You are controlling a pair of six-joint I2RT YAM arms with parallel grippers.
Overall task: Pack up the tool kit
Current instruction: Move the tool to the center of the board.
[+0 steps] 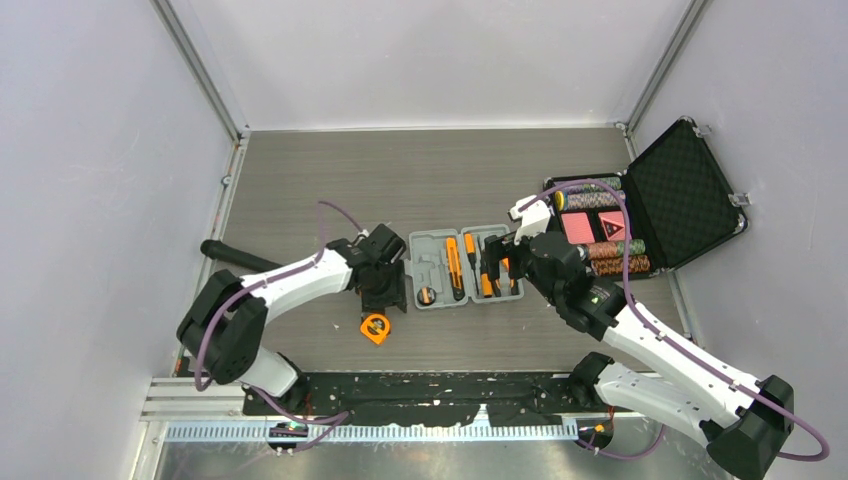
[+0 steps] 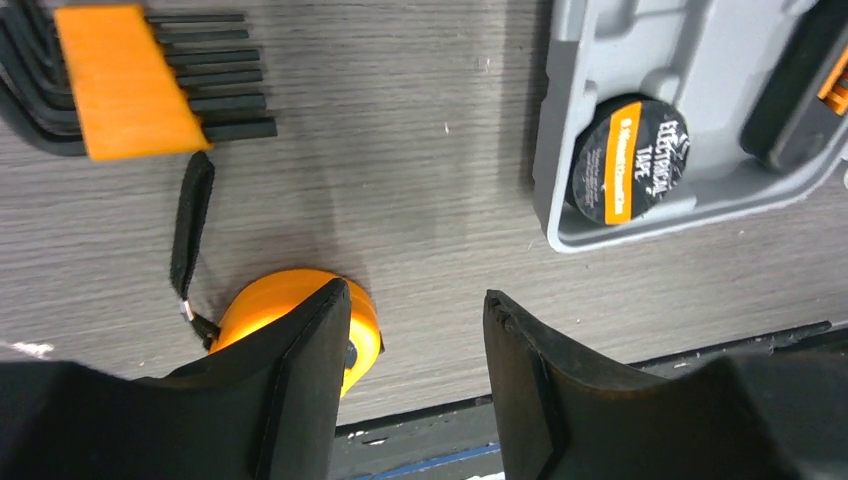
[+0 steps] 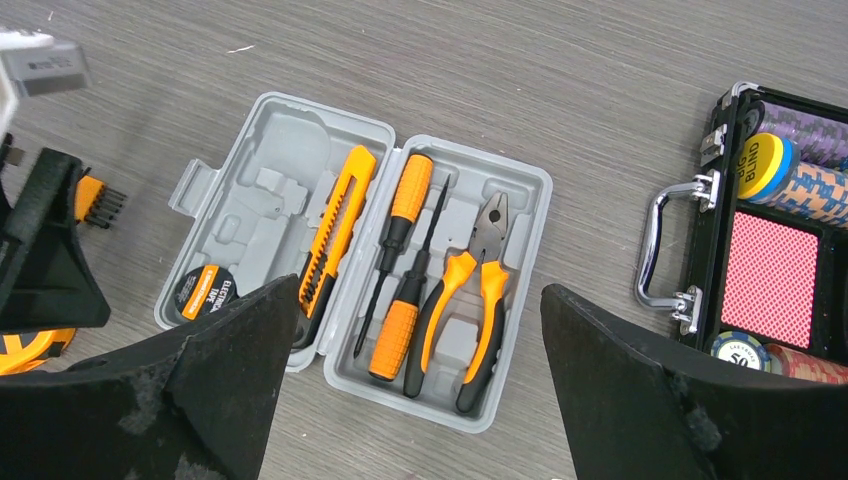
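The grey tool kit case point(image 1: 440, 247) lies open in the middle of the table. In it I see a utility knife point(image 3: 335, 228), two screwdrivers point(image 3: 402, 262), pliers point(image 3: 470, 300) and a roll of electrical tape point(image 3: 205, 291). The orange tape measure point(image 1: 376, 327) lies on the table to the left of the case, nearer the arms. My left gripper point(image 2: 415, 297) is open just over it; the tape measure point(image 2: 262, 303) sits behind and outside the left finger point(image 2: 300, 390), and nothing is between the jaws. My right gripper point(image 3: 418, 288) hangs wide open above the case's right half.
A set of black hex keys in an orange holder point(image 2: 125, 80) lies on the table left of the case. The black foam-lined case with poker chips point(image 1: 640, 215) stands open at the right. A black rod-like object point(image 1: 232, 254) lies at the far left.
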